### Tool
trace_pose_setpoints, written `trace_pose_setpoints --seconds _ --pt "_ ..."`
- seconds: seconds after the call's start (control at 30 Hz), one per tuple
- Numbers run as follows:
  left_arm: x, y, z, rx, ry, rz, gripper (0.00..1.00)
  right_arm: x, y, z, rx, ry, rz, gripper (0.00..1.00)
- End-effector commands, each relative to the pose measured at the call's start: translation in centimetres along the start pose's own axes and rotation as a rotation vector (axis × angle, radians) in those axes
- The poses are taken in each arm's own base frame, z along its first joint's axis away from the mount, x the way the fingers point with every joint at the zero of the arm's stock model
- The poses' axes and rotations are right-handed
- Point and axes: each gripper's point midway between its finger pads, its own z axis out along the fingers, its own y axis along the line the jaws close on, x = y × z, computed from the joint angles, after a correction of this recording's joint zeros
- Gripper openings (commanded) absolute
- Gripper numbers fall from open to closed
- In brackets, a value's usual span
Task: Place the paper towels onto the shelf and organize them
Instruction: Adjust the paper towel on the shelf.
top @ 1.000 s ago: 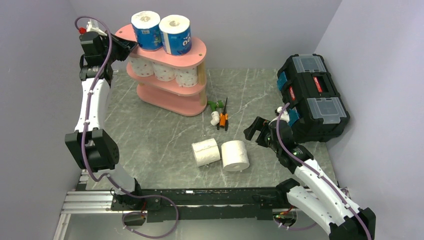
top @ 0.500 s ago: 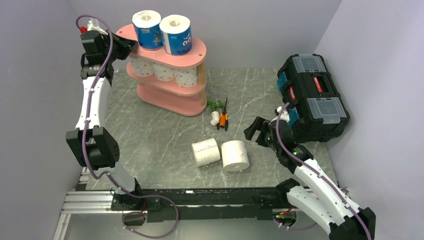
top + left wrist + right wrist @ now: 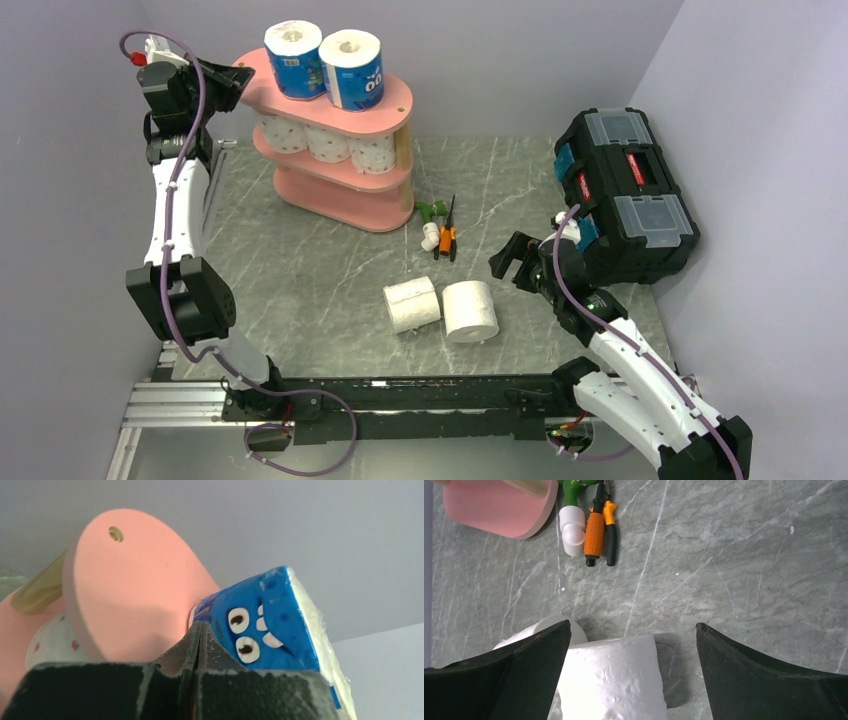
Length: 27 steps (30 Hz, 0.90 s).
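The pink shelf stands at the back left. Two blue cartoon-eyed paper towels sit on its top board, and three pink-dotted rolls fill the middle tier. Two plain white rolls lie on the table. My left gripper is shut and empty at the top board's left end; in its wrist view the closed tips point at a blue roll on the board. My right gripper is open, held above the table to the right of the plain rolls.
A black toolbox sits at the right edge, close behind my right arm. Orange-handled pliers and a white-and-green tool lie between the shelf and the loose rolls. Purple walls close in the back and sides.
My left gripper has risen and drawn back to the left, off the shelf's end. The right arm and the rolls have not moved.
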Motion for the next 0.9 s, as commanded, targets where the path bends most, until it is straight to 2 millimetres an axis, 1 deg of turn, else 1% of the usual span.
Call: trace_pose_setpoints --seconds 0.0,0.1,0.2,0.4,0.67,0.87 --pt "-2.3 -3.2 1.1 0.147 -0.061 0.005 0.0 -2.1 0.9 -0.7 -0.02 -0.065 -0.003 0.98" --pt "-2.5 -3.7 2.1 0.204 -0.055 -0.018 0.0 -2.0 0.8 -0.6 -0.018 -0.065 -0.004 0.98" --pt "-1.9 -4.0 3.2 0.243 -0.017 -0.043 0.0 -2.1 0.8 -0.5 -0.017 -0.066 -0.006 0.98" --pt "0.1 -4.1 4.7 0.258 0.037 -0.033 0.0 -1.9 0.7 -0.3 -0.011 -0.055 -0.012 0.98" --pt "1.3 -4.0 5.8 0.294 0.089 -0.061 0.0 -1.7 0.6 -0.4 -0.011 -0.054 -0.01 0.98" --pt "1.8 -4.1 5.9 0.307 0.11 -0.062 0.0 -1.8 0.6 -0.5 -0.012 -0.056 -0.01 0.98"
